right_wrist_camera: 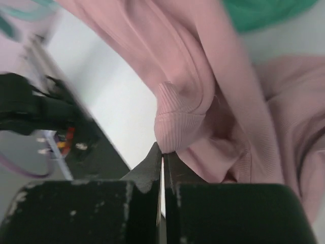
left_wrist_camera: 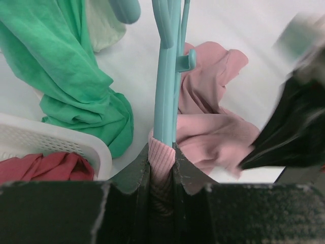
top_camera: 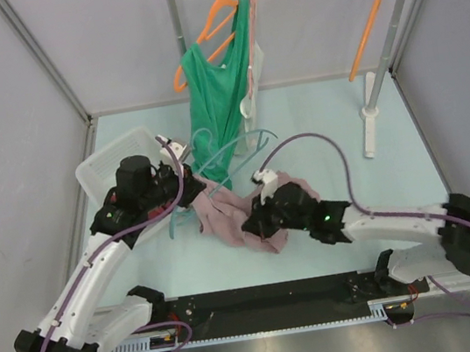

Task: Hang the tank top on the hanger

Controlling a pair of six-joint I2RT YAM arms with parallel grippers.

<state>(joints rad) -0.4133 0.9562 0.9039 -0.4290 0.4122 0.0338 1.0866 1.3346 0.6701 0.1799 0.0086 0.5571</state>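
The pink-mauve tank top [top_camera: 224, 217] is held up off the table between my two grippers. The teal hanger [top_camera: 218, 152] reaches from my left gripper [top_camera: 193, 191] toward the back. In the left wrist view my left gripper [left_wrist_camera: 162, 148] is shut on a ribbed edge of the tank top [left_wrist_camera: 213, 132] together with the hanger [left_wrist_camera: 167, 76]. My right gripper [top_camera: 251, 225] is shut on the tank top's near side. In the right wrist view my right gripper [right_wrist_camera: 163, 152] is shut, pinching a ribbed hem fold of the tank top [right_wrist_camera: 188, 91] at its very tips.
A green tank top [top_camera: 215, 99] hangs from an orange hanger [top_camera: 213, 29] on the back rack and drapes onto the table. Another orange hanger [top_camera: 371, 23] hangs at the right by the white rack post [top_camera: 371, 120]. A white basket [top_camera: 117, 154] holding dark red cloth [left_wrist_camera: 45, 168] stands at the left.
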